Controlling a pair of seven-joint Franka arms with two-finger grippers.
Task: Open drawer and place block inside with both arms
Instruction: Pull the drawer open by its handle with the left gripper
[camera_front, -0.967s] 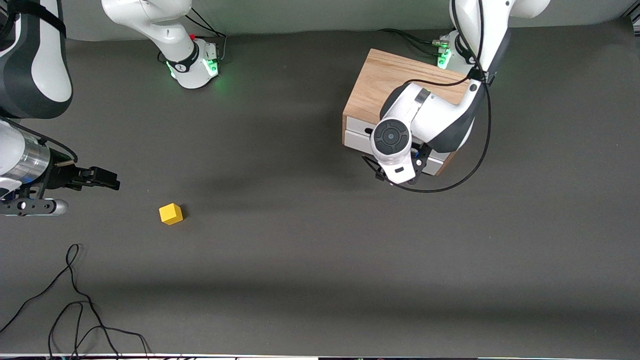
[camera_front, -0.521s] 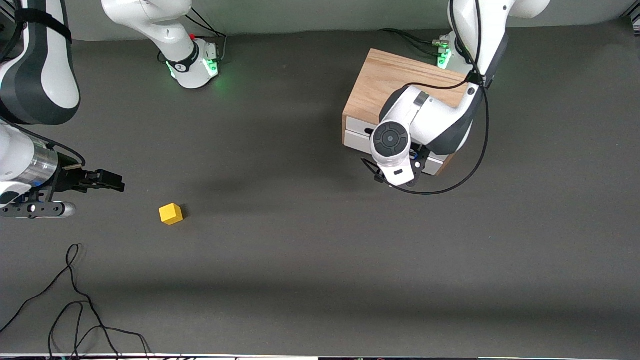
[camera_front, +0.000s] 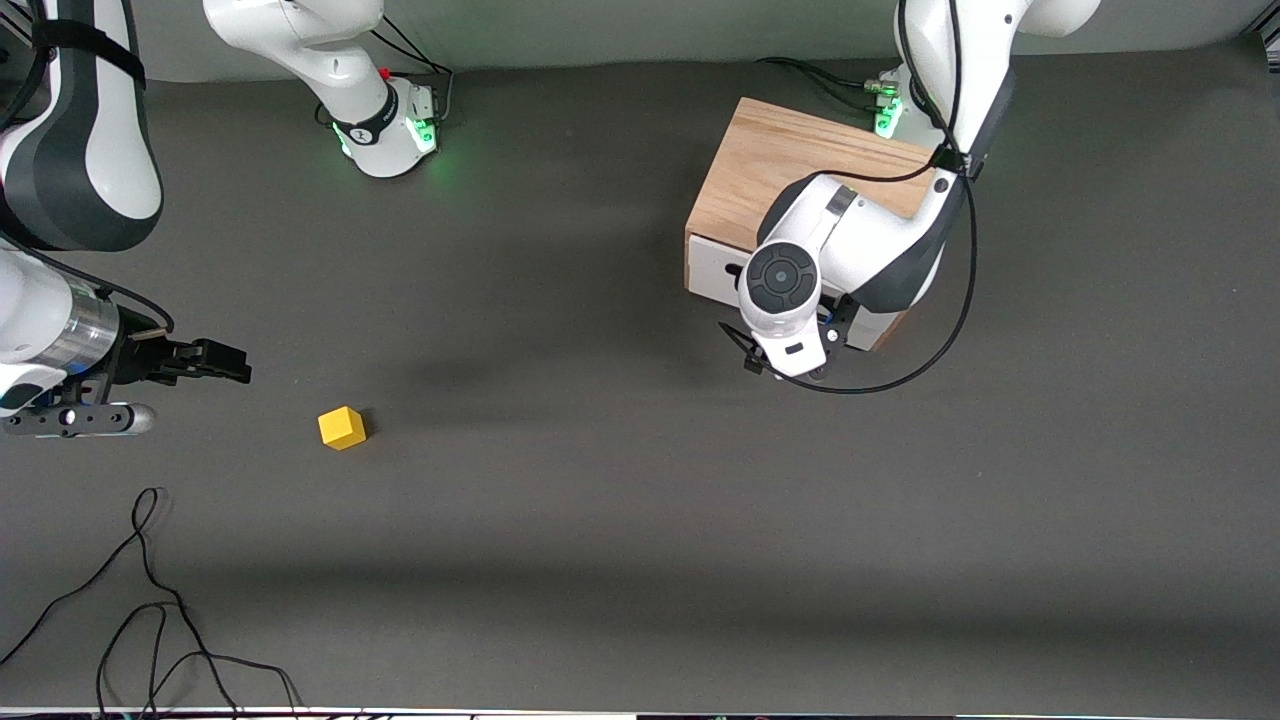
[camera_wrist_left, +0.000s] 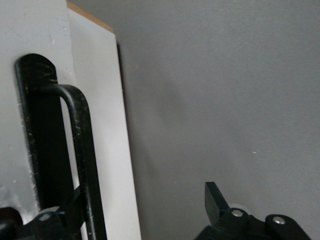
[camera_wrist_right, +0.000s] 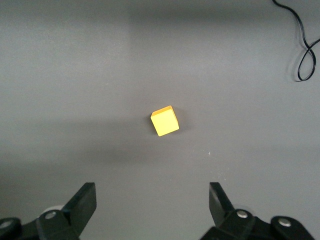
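The yellow block (camera_front: 342, 428) lies on the dark table toward the right arm's end. My right gripper (camera_front: 236, 362) hangs open and empty over the table beside the block. In the right wrist view the block (camera_wrist_right: 165, 121) lies ahead of the open right gripper (camera_wrist_right: 152, 197). The wooden box (camera_front: 775, 165) stands near the left arm's base, its white drawer front (camera_front: 712, 270) facing the front camera. My left gripper (camera_wrist_left: 144, 197) is open at the drawer front (camera_wrist_left: 100, 125), with the black bar handle (camera_wrist_left: 84, 150) between its fingers, close to one of them. In the front view the left wrist hides that gripper.
Loose black cables (camera_front: 150, 590) lie on the table near the front camera at the right arm's end; one loop shows in the right wrist view (camera_wrist_right: 306, 55). The left arm's cable (camera_front: 900, 370) loops beside the box.
The left wrist has shifted slightly away from the box. The right gripper has moved a little toward the block. The block has not moved.
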